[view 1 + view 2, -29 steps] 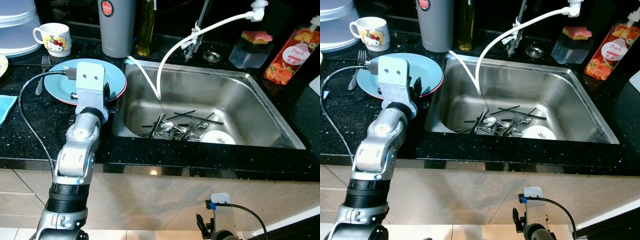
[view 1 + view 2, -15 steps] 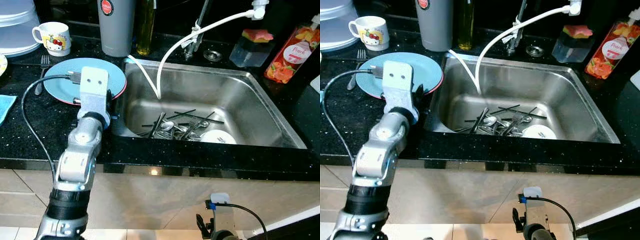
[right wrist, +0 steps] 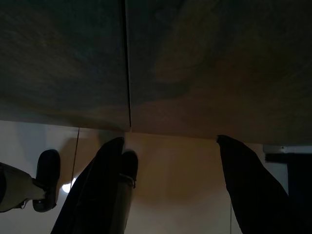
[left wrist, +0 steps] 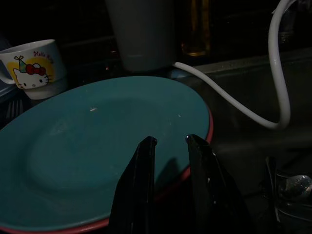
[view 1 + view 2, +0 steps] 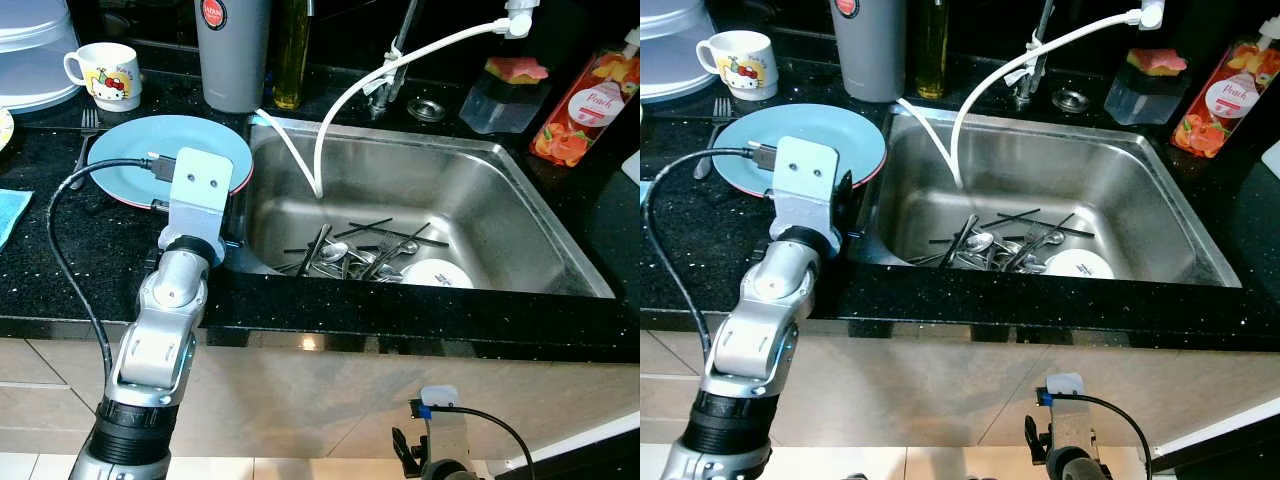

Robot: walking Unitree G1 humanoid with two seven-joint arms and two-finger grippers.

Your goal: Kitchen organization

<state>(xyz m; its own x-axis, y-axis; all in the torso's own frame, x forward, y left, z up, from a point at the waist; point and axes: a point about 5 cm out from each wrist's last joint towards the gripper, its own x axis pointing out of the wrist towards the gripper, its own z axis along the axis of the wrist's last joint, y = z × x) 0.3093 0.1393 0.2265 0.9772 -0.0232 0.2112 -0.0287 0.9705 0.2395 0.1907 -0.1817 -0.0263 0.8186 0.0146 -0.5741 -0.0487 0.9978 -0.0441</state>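
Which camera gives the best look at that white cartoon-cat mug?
The left wrist view: the white cartoon-cat mug sits close, its printed picture large though dim. Both eye views show it small but brightly lit at the counter's far left, behind the round teal plate.

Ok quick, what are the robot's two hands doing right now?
Left gripper: fingers slightly apart over the blue plate, holding nothing.
Right gripper: open, hanging low by the cabinet, empty.

Black speckled countertop (image 5: 60,260): blue plate (image 5: 130,150) just beyond left gripper (image 4: 168,146); fork (image 5: 85,135), mug (image 5: 105,75), grey tumbler (image 5: 235,55) farther off.
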